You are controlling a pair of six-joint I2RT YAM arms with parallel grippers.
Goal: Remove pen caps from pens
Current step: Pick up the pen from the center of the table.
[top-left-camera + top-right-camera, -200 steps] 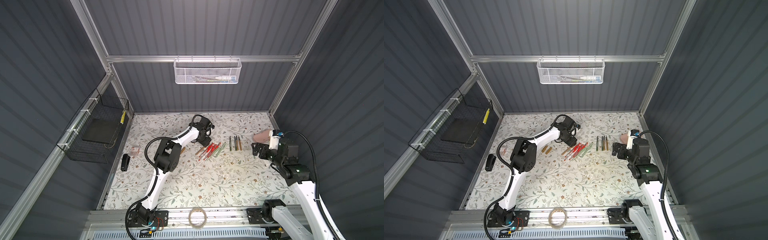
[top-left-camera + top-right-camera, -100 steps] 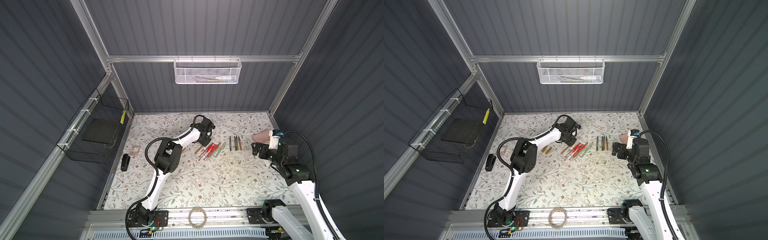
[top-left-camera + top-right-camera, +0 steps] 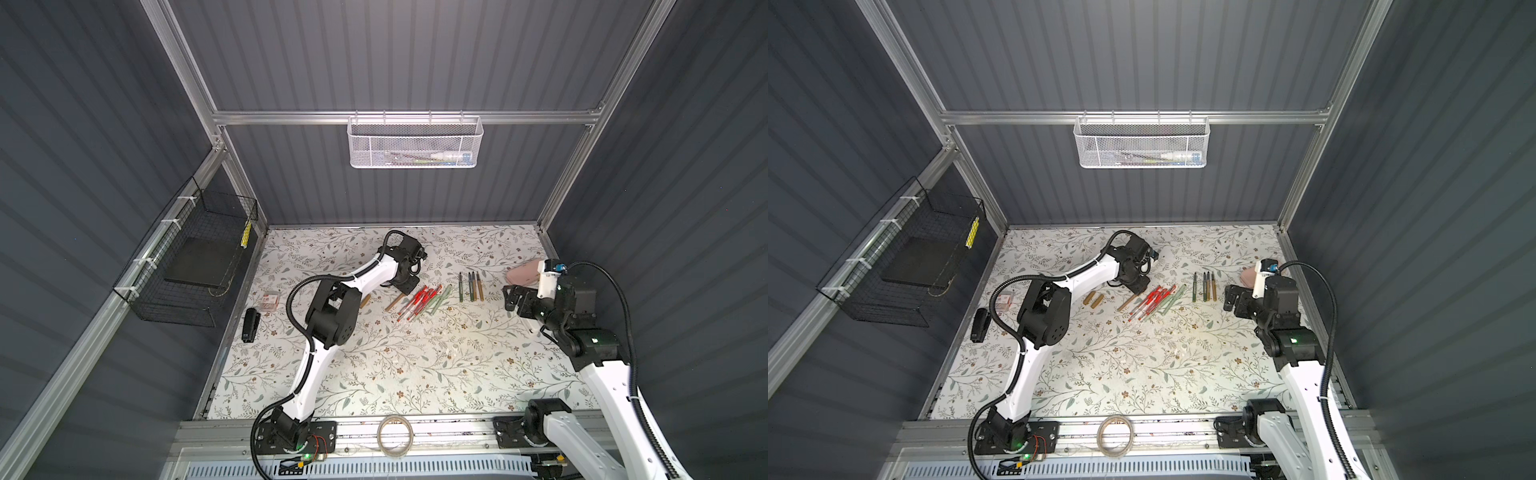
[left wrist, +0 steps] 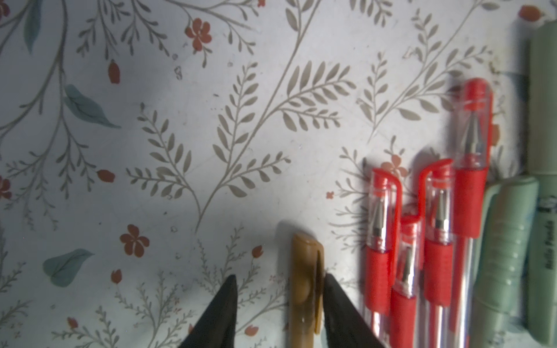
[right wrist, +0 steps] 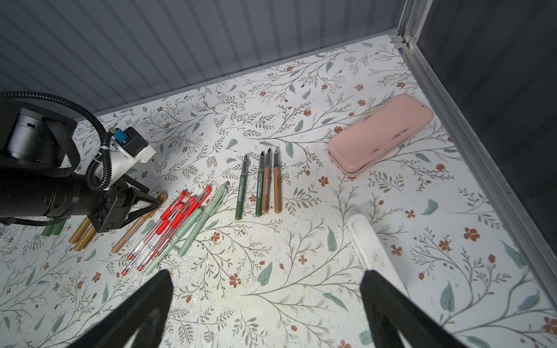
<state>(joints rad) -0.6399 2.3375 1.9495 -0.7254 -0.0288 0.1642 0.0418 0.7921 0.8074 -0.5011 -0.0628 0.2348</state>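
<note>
In both top views the left claw (image 3: 406,286) sits low over a golden-brown pen (image 3: 393,303) in the far half of the counter (image 3: 415,374), hiding its own tips. The left wrist view shows it half open around the golden-brown cap (image 4: 306,271), only one finger (image 4: 334,289) touching, so we should centre before closing; the cap's end is cut off. In the right wrist view the right claw (image 5: 266,274) gapes empty by the right edge.

Robot laboratory test cell. Evidence: grey ribbed wall panels (image 3: 415,54) on an aluminium frame (image 3: 291,117); left arm (image 3: 316,365) and right arm (image 3: 611,386) bolted to a front rail (image 3: 449,432); white mesh basket (image 3: 413,145) and black wire basket (image 3: 187,266) wall-hung; floral worktop (image 3: 415,374).
</note>
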